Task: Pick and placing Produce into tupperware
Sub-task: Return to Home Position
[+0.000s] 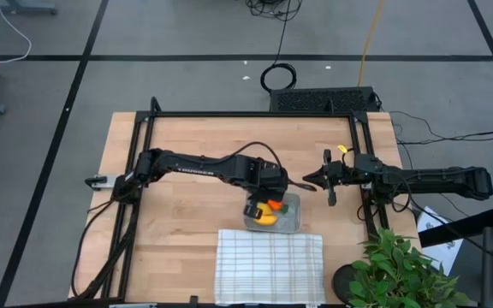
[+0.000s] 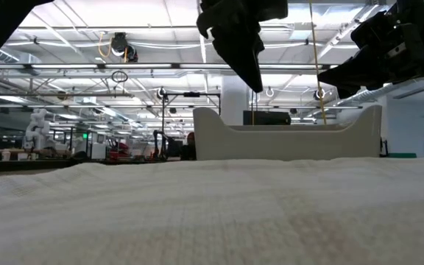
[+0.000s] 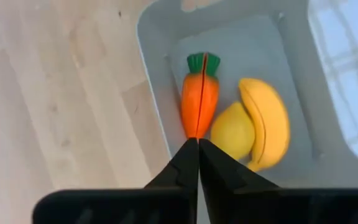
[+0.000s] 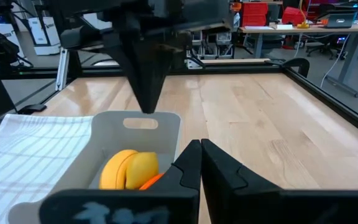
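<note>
Three toys in tupperware (image 3: 154, 68): carrot (image 3: 200, 102), lemon (image 3: 232, 129), banana (image 3: 266, 121). Likely light, hard, slippery; best pinched mid-body. Left gripper (image 3: 198, 142) above, right gripper (image 4: 201, 143) beside, fingers together, empty.

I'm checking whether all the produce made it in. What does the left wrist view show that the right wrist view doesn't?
Only the left wrist view shows the whole carrot, green top included, lying in the tupperware beside the lemon and banana, under the shut left tool. Only the right wrist view shows the shut right tool and the room beyond. Both show the tupperware holding lemon and banana, the checked cloth beside it and the wooden table.
</note>
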`<state>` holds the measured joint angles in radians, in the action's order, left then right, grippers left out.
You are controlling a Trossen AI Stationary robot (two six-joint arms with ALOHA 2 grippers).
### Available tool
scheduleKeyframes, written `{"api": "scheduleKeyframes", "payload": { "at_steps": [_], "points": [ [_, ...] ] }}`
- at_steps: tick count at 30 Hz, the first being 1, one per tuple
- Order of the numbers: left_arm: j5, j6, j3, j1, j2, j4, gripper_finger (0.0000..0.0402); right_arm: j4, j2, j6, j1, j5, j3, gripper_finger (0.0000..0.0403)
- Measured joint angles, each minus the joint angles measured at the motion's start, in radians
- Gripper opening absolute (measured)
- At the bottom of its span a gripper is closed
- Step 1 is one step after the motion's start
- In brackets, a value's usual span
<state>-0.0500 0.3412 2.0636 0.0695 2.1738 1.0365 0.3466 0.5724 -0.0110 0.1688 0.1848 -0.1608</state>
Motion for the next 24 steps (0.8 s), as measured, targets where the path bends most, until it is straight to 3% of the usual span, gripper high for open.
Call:
{"api": "scheduleKeyframes", "payload": {
  "at_steps": [7, 16, 20, 24],
  "points": [
    [-0.081, 0.035, 0.014, 0.011, -0.066, 0.053, 0.0004, 0.000, 0.000, 0.000, 0.000, 0.000, 0.000, 0.0000],
    [-0.202, -0.011, -0.002, 0.011, -0.301, -0.008, 0.0001, 0.023, -0.017, 0.026, 0.000, 0.000, 0.000, 0.0000],
    [-0.250, -0.027, -0.078, 0.025, -0.417, -0.049, 0.0001, 0.031, -0.031, 0.025, 0.000, 0.000, 0.000, 0.0000],
    [-0.308, -0.054, -0.263, 0.054, -0.578, -0.136, 0.0001, 0.029, -0.058, 0.023, 0.000, 0.000, 0.000, 0.0000]
  ]
}}
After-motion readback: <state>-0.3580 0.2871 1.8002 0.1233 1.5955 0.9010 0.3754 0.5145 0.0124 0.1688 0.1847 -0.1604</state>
